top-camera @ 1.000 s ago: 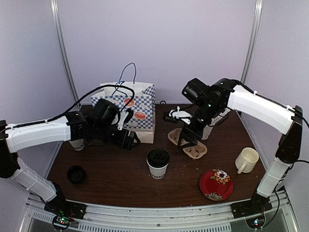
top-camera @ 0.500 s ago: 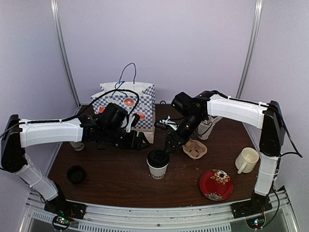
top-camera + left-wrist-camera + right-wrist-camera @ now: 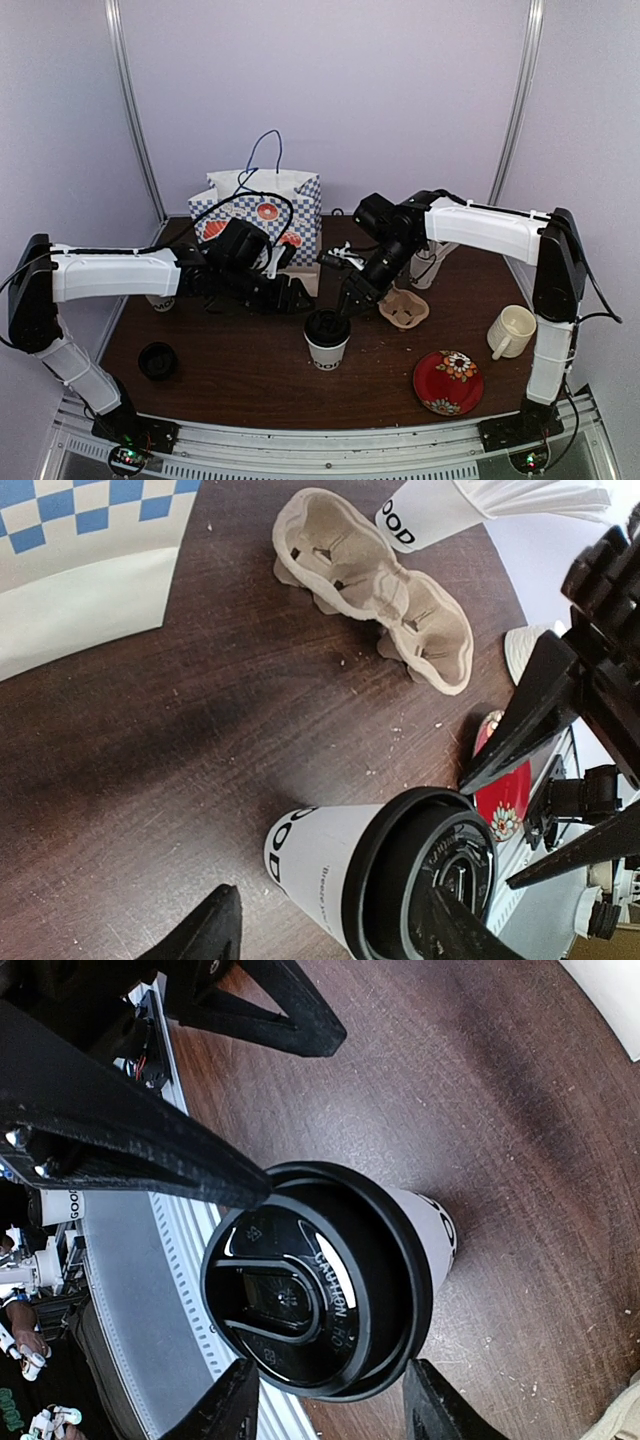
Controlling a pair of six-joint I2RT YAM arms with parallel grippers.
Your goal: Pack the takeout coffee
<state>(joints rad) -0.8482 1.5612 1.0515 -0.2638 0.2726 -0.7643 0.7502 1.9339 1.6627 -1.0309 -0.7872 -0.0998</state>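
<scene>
Left claw point(image 3: 325, 930) and right claw point(image 3: 330, 1405) hover over a lidded coffee cup point(image 3: 327, 340).
The cup stands upright at the near middle of the table point(image 3: 230, 350); both claws are partly open.

Two arms wearing white shells over black joints

The left arm point(image 3: 100, 275) and right arm point(image 3: 495, 224) are showing glossy white covers and black motor housings behind tapering matte-black fingers point(image 3: 205, 935); a black cable point(image 3: 240, 194) is looping behind the left fingers.
</scene>
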